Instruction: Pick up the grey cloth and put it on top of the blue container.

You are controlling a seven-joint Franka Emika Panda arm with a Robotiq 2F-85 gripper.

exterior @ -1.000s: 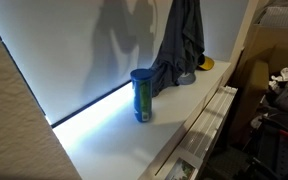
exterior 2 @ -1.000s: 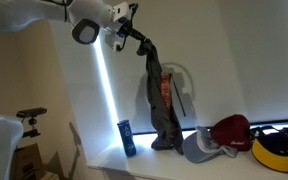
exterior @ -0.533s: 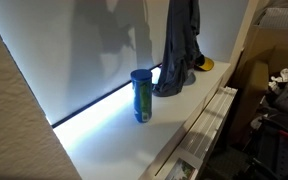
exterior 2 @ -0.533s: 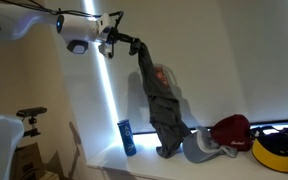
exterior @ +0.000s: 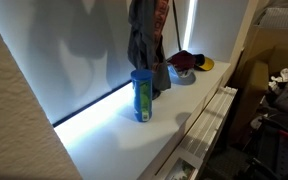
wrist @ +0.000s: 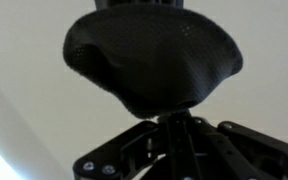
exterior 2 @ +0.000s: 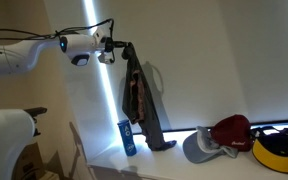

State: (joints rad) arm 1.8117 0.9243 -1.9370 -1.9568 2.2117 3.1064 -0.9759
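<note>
The grey cloth (exterior 2: 139, 98) hangs long from my gripper (exterior 2: 122, 50), which is shut on its top edge high above the white ledge. Its lower end trails down near the ledge, just beside the blue container (exterior 2: 127, 137). In an exterior view the cloth (exterior: 144, 45) hangs right behind and above the blue container (exterior: 141, 95), which stands upright with a green label. In the wrist view the cloth (wrist: 149, 55) bulges in a dark bundle in front of the closed fingers (wrist: 174, 140).
A red and grey cap (exterior 2: 219, 137) and a yellow and black cap (exterior 2: 279, 148) lie on the ledge (exterior: 124, 140), away from the container. The cap also shows in an exterior view (exterior: 186, 62). A white wall stands behind; clutter lies past the ledge's edge.
My gripper has carried the hanging cloth sideways from over the cap towards the blue container. The cloth's lower end now trails right beside the container.
</note>
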